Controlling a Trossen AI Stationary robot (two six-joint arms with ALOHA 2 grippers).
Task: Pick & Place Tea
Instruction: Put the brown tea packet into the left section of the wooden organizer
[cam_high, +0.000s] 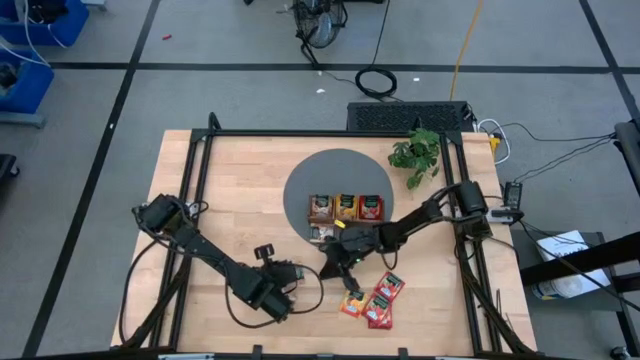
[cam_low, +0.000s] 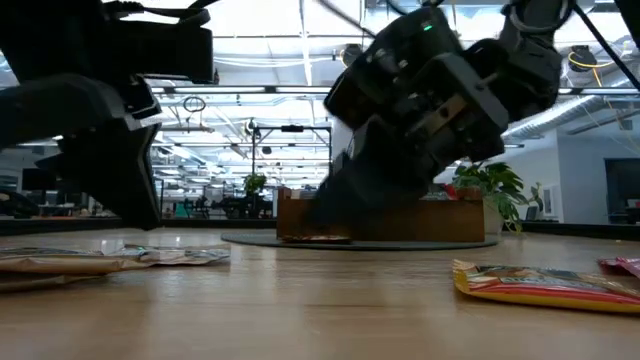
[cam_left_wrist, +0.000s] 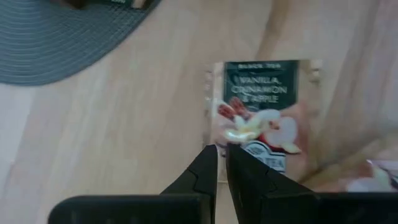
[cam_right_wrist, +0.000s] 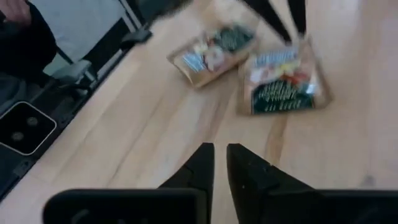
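Lying flat on the wooden table (cam_high: 230, 190) toward its near edge, several tea sachets (cam_high: 372, 300) form a small red and orange cluster right of centre, and the wrist views show more loose on the bare wood. One beige sachet (cam_left_wrist: 264, 118) carries a dark panel reading "BLACK TEA" and "VANILLA, CINNAMON & APPLE" above a picture of apple slices; its printed lines run across the sachet and it lies just ahead of the left gripper (cam_left_wrist: 222, 152), whose two fingers are clenched almost together on nothing. Two more sachets (cam_right_wrist: 283, 81) with dark-printed labels, too blurred to read, lie tilted beside each other before the right gripper (cam_right_wrist: 219, 152), likewise pinched nearly closed and empty. That gripper hangs at the near rim of the round grey mat (cam_high: 335, 170), where the wooden tray (cam_high: 346, 208) holds sachets in its three far compartments and in the near left one. A green plant (cam_high: 418, 152) stands near the far right corner.
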